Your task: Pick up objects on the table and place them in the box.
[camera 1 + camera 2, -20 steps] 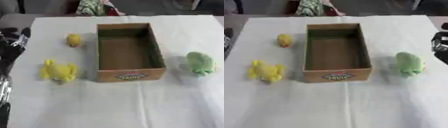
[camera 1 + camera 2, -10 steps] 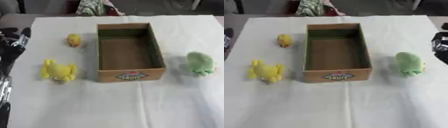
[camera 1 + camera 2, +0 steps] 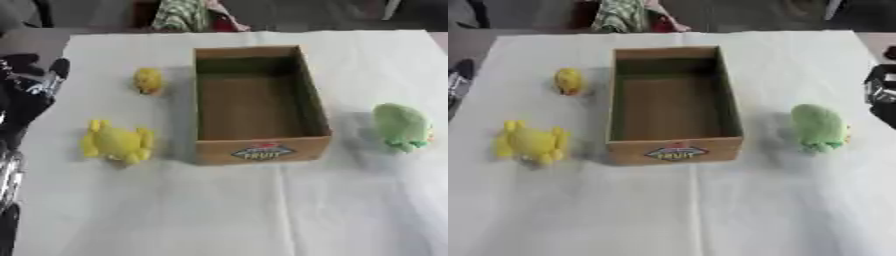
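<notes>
Cardboard fruit box stands open-topped, empty, mid tabletop, ready for loading. Large yellow plush left, green plush right, small yellow toy farther back. Left robot hand at left edge, right robot hand at right edge: finger state unclear.

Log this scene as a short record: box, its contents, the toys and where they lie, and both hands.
box: cardboard box, open top, mid-table, label on near wall
contents: nothing visible inside
large yellow toy: on the cloth, left of the box, near end
small yellow toy: left of the box, farther back
green toy: right of the box, apart from it
left hand: at the left edge, holding nothing
right hand: at the right edge, fingers unclear
in box so far: none
</notes>
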### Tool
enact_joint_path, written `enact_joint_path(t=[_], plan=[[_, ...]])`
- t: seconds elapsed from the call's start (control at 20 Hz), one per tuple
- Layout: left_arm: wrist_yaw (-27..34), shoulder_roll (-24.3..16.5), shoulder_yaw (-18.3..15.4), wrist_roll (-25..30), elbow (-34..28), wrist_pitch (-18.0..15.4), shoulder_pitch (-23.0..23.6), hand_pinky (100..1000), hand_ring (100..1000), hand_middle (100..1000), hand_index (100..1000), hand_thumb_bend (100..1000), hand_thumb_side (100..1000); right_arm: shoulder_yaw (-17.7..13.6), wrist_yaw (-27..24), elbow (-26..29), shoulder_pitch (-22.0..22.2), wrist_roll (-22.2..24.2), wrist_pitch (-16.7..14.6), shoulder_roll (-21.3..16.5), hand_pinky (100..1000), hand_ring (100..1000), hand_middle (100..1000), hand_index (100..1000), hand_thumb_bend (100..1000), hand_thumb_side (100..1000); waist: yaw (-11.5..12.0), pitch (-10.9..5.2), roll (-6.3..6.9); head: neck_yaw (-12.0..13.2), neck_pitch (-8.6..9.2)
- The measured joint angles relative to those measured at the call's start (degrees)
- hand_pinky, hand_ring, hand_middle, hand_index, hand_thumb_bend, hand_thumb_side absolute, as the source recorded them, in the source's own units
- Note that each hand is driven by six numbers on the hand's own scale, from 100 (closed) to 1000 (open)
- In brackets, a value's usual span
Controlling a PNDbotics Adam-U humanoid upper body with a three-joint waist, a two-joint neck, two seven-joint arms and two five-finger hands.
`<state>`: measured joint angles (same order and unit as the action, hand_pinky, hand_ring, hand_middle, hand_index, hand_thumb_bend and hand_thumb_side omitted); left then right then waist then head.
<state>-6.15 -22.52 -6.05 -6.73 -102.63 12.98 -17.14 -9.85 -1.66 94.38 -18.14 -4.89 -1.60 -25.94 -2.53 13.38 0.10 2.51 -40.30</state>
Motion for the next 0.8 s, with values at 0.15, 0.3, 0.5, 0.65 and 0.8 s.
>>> enact_joint_path(t=[0.15, 0.3, 0.5, 0.65, 0.8], plan=[[-2.08, -4.27, 2.48, 2.86, 0.51, -0.97, 0.07, 610, 480, 530, 704, 583, 334, 0.02, 0.00, 0.00, 0.00, 0.07, 0.07, 0.00, 694, 778, 771, 803, 100, 133, -0.31, -0.18, 0.26, 0.15, 0.00], [-3.40, -8.95, 5.29, 5.89, 1.35, -2.07, 0.08, 614, 486, 532, 709, 573, 333, 0.25, 0.00, 0.00, -0.01, 0.26, 0.13, -0.01, 693, 777, 770, 803, 100, 133, -0.60, -0.35, 0.50, 0.35, 0.00], [-4.09, -14.79, 9.78, 9.96, 2.84, -3.40, -0.49, 619, 494, 535, 713, 559, 317, 0.40, 0.00, 0.00, -0.01, 0.40, 0.17, -0.02, 693, 777, 769, 803, 100, 133, -1.05, -0.67, 0.64, 0.54, 0.00], [-4.44, -17.77, 12.31, 13.19, 3.83, -3.91, -1.51, 619, 494, 535, 713, 559, 317, 0.66, 0.00, 0.00, -0.01, 0.53, 0.23, -0.02, 693, 777, 769, 803, 100, 133, -1.06, -0.72, 0.64, 0.66, -0.01], [-4.79, -18.49, 12.54, 16.82, 4.04, -4.10, -1.81, 621, 510, 547, 720, 528, 292, 0.70, 0.00, 0.00, -0.01, 0.57, 0.23, -0.02, 692, 776, 767, 803, 100, 109, -1.04, -0.72, 0.64, 0.66, -0.01]])
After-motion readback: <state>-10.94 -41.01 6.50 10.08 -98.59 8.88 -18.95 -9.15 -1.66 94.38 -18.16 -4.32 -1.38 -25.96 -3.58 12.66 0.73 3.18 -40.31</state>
